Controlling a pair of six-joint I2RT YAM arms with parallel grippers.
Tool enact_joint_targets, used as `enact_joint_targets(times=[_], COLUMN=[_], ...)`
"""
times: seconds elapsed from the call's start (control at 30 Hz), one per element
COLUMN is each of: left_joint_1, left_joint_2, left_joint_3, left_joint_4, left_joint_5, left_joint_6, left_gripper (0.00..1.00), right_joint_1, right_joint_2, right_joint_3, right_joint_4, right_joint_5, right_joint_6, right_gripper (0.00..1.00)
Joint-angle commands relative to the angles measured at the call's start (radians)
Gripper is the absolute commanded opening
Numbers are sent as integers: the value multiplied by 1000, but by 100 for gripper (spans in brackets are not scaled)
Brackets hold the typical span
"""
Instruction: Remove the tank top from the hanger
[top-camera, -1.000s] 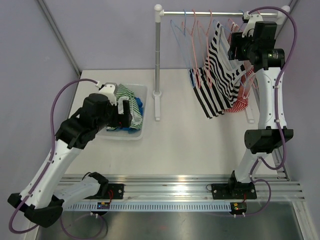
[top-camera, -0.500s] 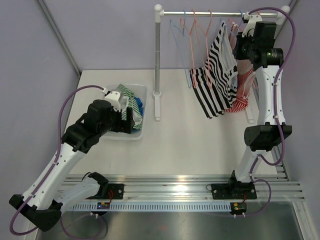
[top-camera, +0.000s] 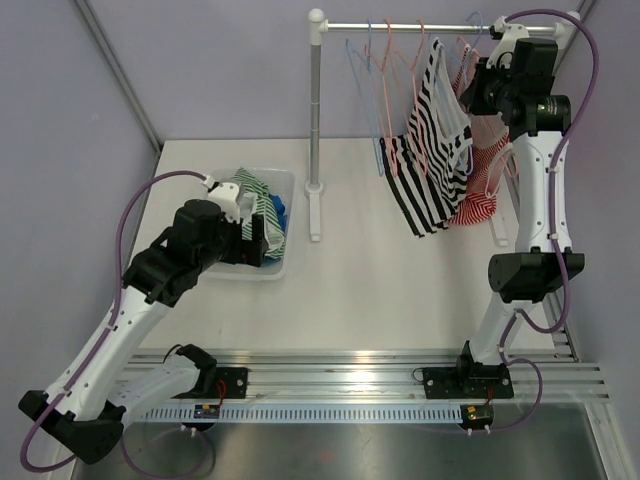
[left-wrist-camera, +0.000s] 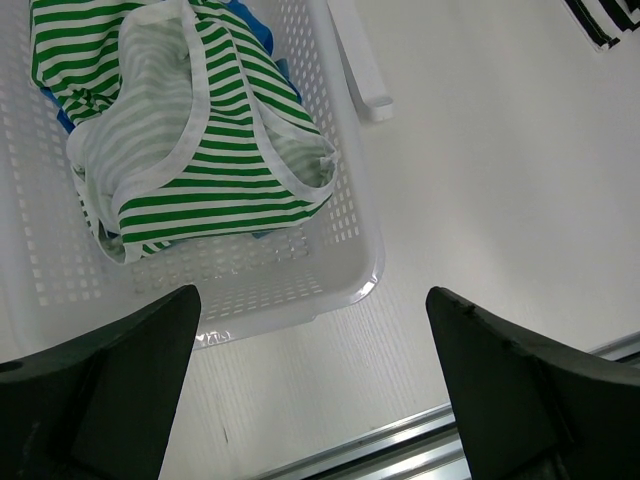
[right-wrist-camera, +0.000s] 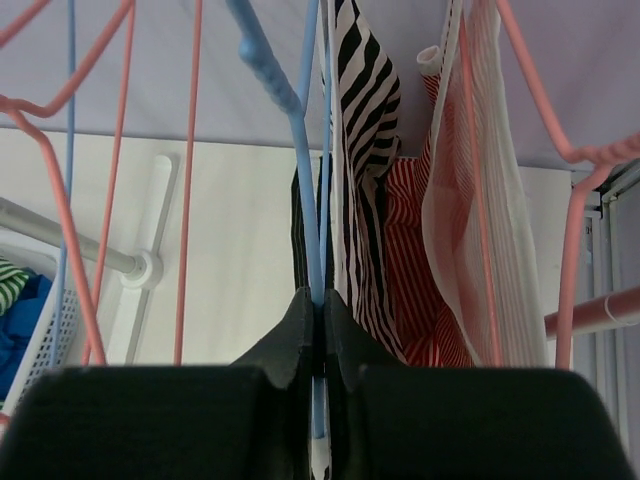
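Note:
The black-and-white striped tank top (top-camera: 436, 150) hangs from the rail (top-camera: 440, 27) at the back right. It shows in the right wrist view as a striped fold (right-wrist-camera: 362, 150) just right of a blue hanger (right-wrist-camera: 300, 180). My right gripper (top-camera: 478, 88) is up at the rail. In its own view, the right gripper (right-wrist-camera: 320, 300) is shut on the blue hanger's wire, with the striped cloth against its right finger. My left gripper (left-wrist-camera: 315, 390) hangs open over the table by the near corner of the white basket (left-wrist-camera: 345, 285), holding nothing.
A red-striped garment (top-camera: 486, 195) hangs behind the tank top on a pink hanger (right-wrist-camera: 560, 140). Several empty pink and blue hangers (top-camera: 385, 70) hang further left on the rail. The rack's post (top-camera: 316, 110) stands mid-table. A green-striped top (left-wrist-camera: 210, 150) lies in the basket.
My right gripper has shut on the blue hanger wire and shifted slightly, swinging the tank top. The left arm came down a little, then stayed almost still.

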Motion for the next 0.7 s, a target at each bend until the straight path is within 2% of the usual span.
enact_joint_targets(times=[0.0, 0.33, 0.67], left_joint_1=[14, 36, 36], left_joint_2=[-12, -32, -15], left_joint_3=[4, 36, 177], left_joint_4=[58, 66, 49], left_joint_5=[33, 18, 15], left_joint_6=[16, -1, -50], left_gripper=[99, 99, 99], right_joint_1=[-4, -4, -4], right_joint_2=[-118, -275, -551], right_joint_3=[61, -32, -334], right_joint_4=[81, 49, -1], right_joint_5=[-48, -106, -80], right_joint_6=[54, 89, 137], right_gripper=[0, 0, 0])
